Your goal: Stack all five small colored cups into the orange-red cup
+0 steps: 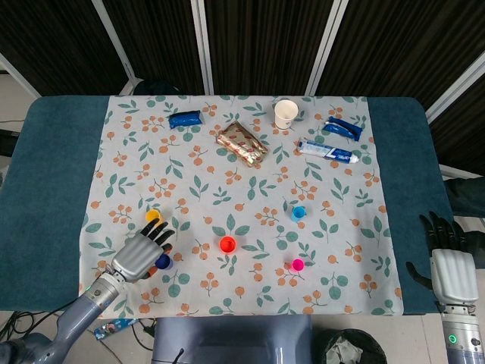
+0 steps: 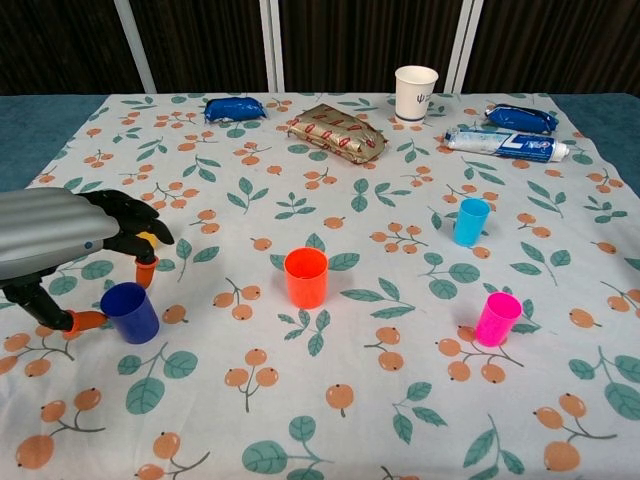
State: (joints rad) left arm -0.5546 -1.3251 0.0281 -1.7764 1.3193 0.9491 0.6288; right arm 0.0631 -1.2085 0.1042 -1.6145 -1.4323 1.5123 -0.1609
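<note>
- The orange-red cup (image 2: 306, 277) stands upright and open near the middle of the front part of the surface (image 1: 45, 189), which is covered by a leaf-and-berry patterned cloth (image 2: 330, 200).
- A dark blue cup (image 2: 129, 312) stands upright well to its left, near the front left edge of the cloth.
- The left hand (image 2: 60, 240) hovers over and around the dark blue cup, fingers spread with the thumb low beside the cup's left side. The thumb touches the cup as the hand closes around it.
- A yellow cup (image 1: 154, 217) sits just behind the left hand, mostly hidden by the fingers in the chest view.
- A pink cup (image 2: 497, 319) stands upright to the front right of the orange-red cup.
- A light blue cup (image 2: 471, 222) stands upright behind the pink cup.
- The right hand (image 1: 452, 269) is off the cloth at the front right corner, fingers extended and apart, holding nothing.
- Along the far edge lie a blue packet (image 2: 235, 108), a gold snack packet (image 2: 338, 131), a white paper cup (image 2: 415, 94), a toothpaste tube (image 2: 507, 146) and another blue packet (image 2: 521, 118).
</note>
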